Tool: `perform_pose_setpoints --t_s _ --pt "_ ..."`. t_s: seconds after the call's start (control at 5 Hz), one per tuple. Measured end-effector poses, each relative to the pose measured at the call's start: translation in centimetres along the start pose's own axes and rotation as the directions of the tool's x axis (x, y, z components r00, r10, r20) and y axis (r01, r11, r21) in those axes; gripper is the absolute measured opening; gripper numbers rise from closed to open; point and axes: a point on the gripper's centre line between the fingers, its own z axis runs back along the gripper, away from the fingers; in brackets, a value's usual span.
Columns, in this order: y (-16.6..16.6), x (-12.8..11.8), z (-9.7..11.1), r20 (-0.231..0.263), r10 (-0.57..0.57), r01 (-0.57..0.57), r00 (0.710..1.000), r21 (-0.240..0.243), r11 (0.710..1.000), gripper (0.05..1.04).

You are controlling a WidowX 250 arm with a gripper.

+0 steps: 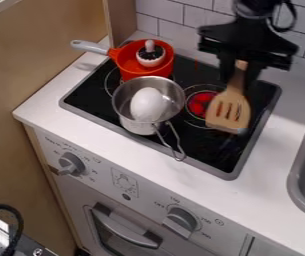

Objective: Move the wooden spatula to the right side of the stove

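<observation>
1. You have the wooden spatula (233,100) up over the right part of the stove (211,156), as the camera sees it, with the head partly over the glowing red burner (196,104). You can't tell whether its lower edge touches the cooktop.
2. Expect it to handle light and stiff. It should not break easily, though smooth wood may twist if pinched off-centre. The wide head probably makes that end heavier.
3. Your best hold is across the narrow handle, near the neck, flat sides square to the fingers. The gripper (239,81) appears closed around the handle there, so you likely need no regrasp.
4. You see pale tan wood, a slim handle widening into a broad, flat head with rounded corners and long slots. The head points down and slightly to the camera's left, its slotted face towards the camera.
5. Beside it, on the camera's left, sits the metal pot (134,125) with a white egg-shaped thing (148,104) inside. Its wire handle (175,144) sticks out towards the front, so keep the head clear of that.
6. Further out, you have the red pan (129,69) behind the pot, and the sink (295,175) across the counter (269,150) on the right.
</observation>
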Motion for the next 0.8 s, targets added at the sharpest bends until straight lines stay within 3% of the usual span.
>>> perform_pose_setpoints --t_s 0.8 --pt "-4.5 -3.1 -4.0 0.131 0.068 -0.08 0.989 0.088 0.993 0.282"
